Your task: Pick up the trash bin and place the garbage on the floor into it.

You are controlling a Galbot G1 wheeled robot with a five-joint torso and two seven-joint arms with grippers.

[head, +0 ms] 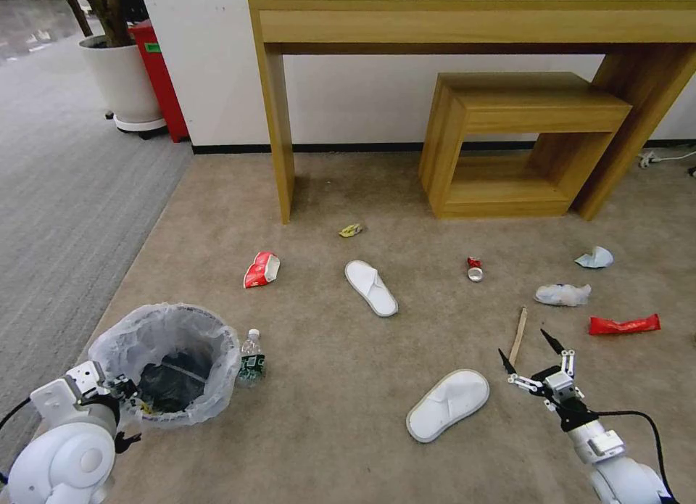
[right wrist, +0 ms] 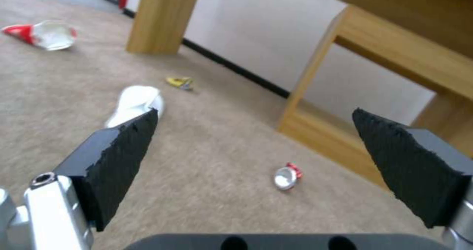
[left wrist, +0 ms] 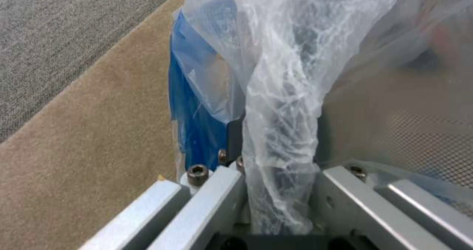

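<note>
our left gripper [head: 119, 391] is clamped onto the trash bin [head: 170, 359] rim, bag and all | bin's at our front-left on the floor [head: 326, 417] | right gripper [head: 531, 349] wide open above the wooden stick [head: 518, 335], near a slipper [head: 448, 404]

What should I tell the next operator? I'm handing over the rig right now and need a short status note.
Left gripper: shut on the near rim of the trash bin, clamping bag and wall together, as the left wrist view shows.
Right gripper: open and empty, hovering over the floor next to the wooden stick.
Done: the bin is gripped, with some dark stuff already inside.
Left on the carpet: two slippers, a bottle beside the bin, a red-white carton, a yellow wrapper, a can, a red wrapper, a crumpled bag and a tissue.
</note>
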